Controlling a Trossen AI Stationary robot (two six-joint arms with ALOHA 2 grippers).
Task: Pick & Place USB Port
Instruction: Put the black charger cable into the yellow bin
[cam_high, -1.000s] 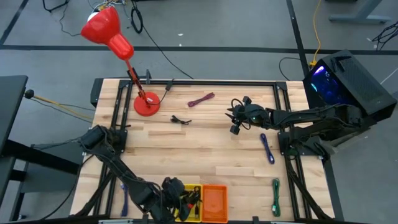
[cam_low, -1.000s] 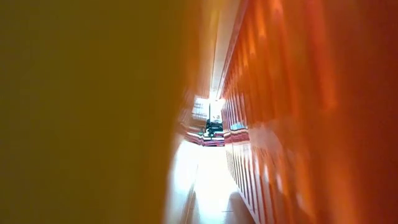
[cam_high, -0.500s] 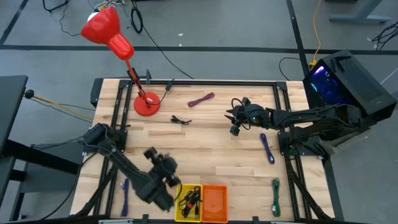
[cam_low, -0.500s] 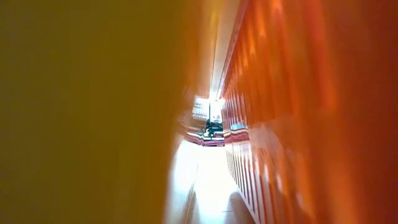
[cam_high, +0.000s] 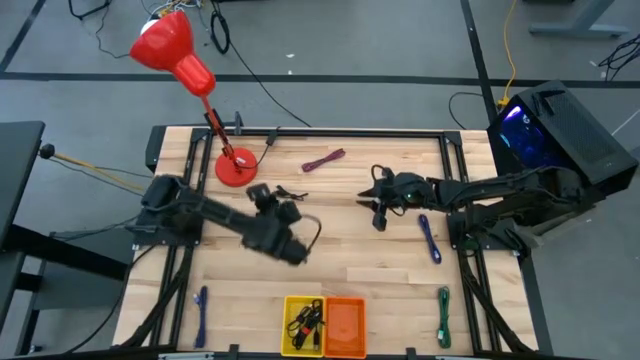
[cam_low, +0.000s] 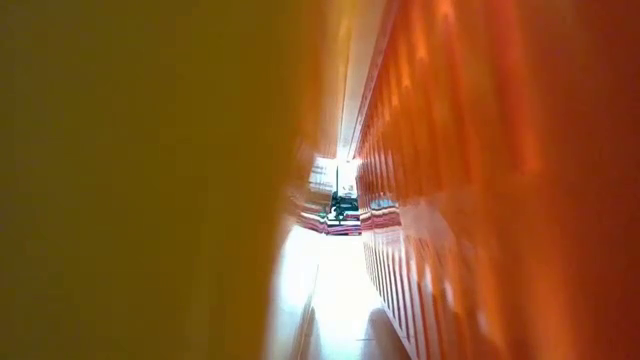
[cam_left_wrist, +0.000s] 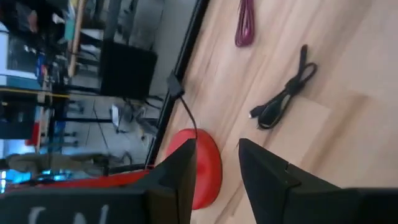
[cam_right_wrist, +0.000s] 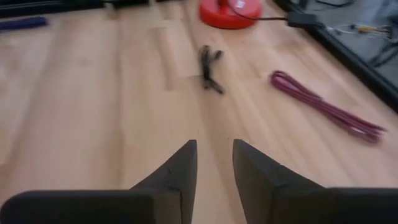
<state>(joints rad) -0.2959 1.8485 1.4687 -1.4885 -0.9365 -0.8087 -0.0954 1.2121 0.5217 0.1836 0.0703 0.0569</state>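
Two grippers work over a pale wooden table (cam_high: 330, 250). The left gripper (cam_left_wrist: 217, 163) has its fingers parted with nothing between them; ahead of the fingertips lies a black cable (cam_left_wrist: 286, 96), loosely folded and flat on the wood, and past it a coiled purple cable (cam_left_wrist: 245, 25). Just beside the left finger sits the round red base of a lamp (cam_left_wrist: 202, 168). The right gripper (cam_right_wrist: 214, 165) also shows a narrow empty gap between its fingers; the same black cable (cam_right_wrist: 208, 68) lies well ahead of them, the purple cable (cam_right_wrist: 323, 109) to one side.

From above, a blue cable (cam_high: 429, 238) lies near the right gripper (cam_high: 377, 205), a green cable (cam_high: 444, 318) near the table corner. A yellow bin (cam_high: 288, 325) holding dark cables adjoins an orange bin (cam_high: 345, 325). Grey floor surrounds the table; a lit computer case (cam_high: 545, 125) stands beyond the right arm.
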